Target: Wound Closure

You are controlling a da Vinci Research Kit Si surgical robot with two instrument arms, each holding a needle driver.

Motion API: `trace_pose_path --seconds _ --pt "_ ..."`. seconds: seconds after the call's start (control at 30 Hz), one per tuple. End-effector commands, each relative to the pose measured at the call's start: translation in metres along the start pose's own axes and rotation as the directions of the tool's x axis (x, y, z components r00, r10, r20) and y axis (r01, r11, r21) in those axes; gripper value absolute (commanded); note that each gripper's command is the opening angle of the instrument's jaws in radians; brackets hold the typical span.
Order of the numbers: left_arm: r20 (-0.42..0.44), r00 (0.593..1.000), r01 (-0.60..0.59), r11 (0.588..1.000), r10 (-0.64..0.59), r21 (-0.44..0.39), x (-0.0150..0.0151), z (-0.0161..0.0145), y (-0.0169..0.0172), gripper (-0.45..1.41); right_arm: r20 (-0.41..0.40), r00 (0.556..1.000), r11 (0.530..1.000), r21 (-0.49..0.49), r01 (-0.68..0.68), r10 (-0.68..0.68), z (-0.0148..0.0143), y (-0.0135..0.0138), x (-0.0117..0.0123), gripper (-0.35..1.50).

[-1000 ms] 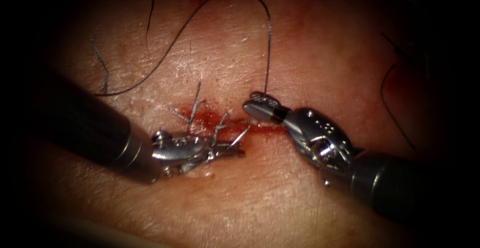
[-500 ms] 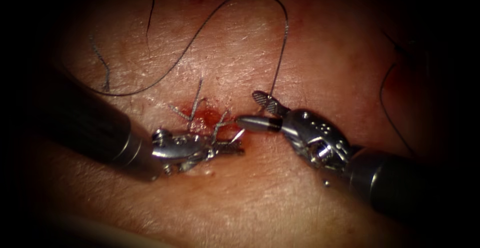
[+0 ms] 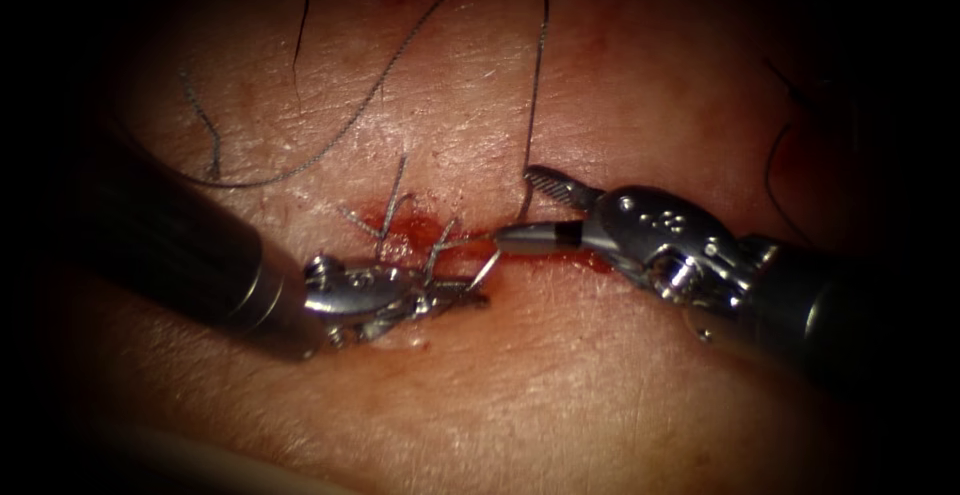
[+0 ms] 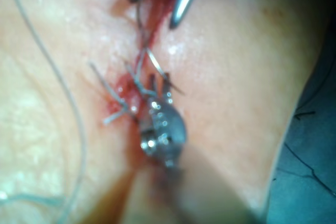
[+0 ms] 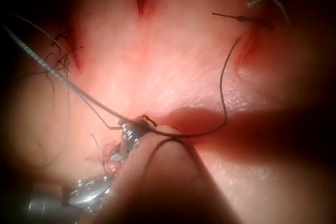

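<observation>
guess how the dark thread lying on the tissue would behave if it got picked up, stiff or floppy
Probably floppy: the thread lies in loose, wandering curves over the tissue rather than holding a straight line. Likely very light, being thin beside the right end effector. It may cling or drag a little, since red fluid wets the nearby surface.

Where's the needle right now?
In the endoscope view the needle sits mid-cut, loose by the left tool's open jaws, its tip arcing up just left of the open right tool.
</observation>
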Motion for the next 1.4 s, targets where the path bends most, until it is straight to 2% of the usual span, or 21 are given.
trace_pose_path --seconds 0.03,0.17,0.23,0.37,0.4,0.43,0.63,0.8,1.13,1.4 --pt "0.004 1.0 0.002 1.0 -0.002 -0.001 -0.0011 0.0004 0.0002 0.27 -0.009 1.0 1.0 -0.001 0.011 -0.011 0.0014 -0.0003 0.0003 1.48" --pt "0.004 1.0 0.001 1.0 -0.001 -0.001 -0.0011 0.0003 0.0002 0.27 -0.008 0.998 0.998 -0.002 0.059 -0.059 0.0018 -0.0001 0.0008 1.41" --pt "0.004 1.0 0.001 1.0 -0.001 -0.001 -0.0011 0.0003 0.0002 0.27 -0.008 0.998 0.998 -0.002 0.064 -0.064 0.0018 0.0 0.0008 1.31" --pt "0.004 1.0 0.001 1.0 -0.001 -0.002 -0.0011 0.0003 0.0002 0.27 -0.006 0.996 0.996 -0.003 0.084 -0.084 0.0016 0.0002 0.0005 0.93" --pt "0.004 1.0 0.001 1.0 -0.001 -0.002 -0.0011 0.0003 0.0002 0.27 -0.009 0.996 0.996 -0.003 0.09 -0.09 0.0015 0.0002 0.0005 0.74" --pt "0.004 1.0 0.001 1.0 -0.001 -0.002 -0.0011 0.0003 0.0002 0.27 -0.009 0.996 0.996 0.02 0.09 -0.09 0.0014 0.0005 0.0004 -0.35" --pt "0.004 1.0 0.001 1.0 -0.001 -0.002 -0.0011 0.0002 0.0002 0.27 0.022 0.995 0.995 0.036 0.093 -0.094 0.0016 0.0014 0.0001 -0.35" --pt "0.004 1.0 0.001 1.0 -0.001 -0.002 -0.0011 0.0002 0.0002 0.27 0.035 0.993 0.991 0.075 0.109 -0.112 0.002 0.001 -0.0011 -0.35" --pt "0.004 1.0 0.001 1.0 -0.001 -0.001 -0.0011 0.0003 0.0002 0.27 0.061 0.997 0.986 0.155 -0.053 0.044 0.0032 0.0003 -0.0053 -0.35" --pt "0.004 1.0 -0.016 1.0 0.016 -0.001 -0.0011 0.0003 0.0003 0.24 0.095 0.993 0.979 0.183 -0.089 0.072 0.0028 -0.0012 -0.0057 -0.35"
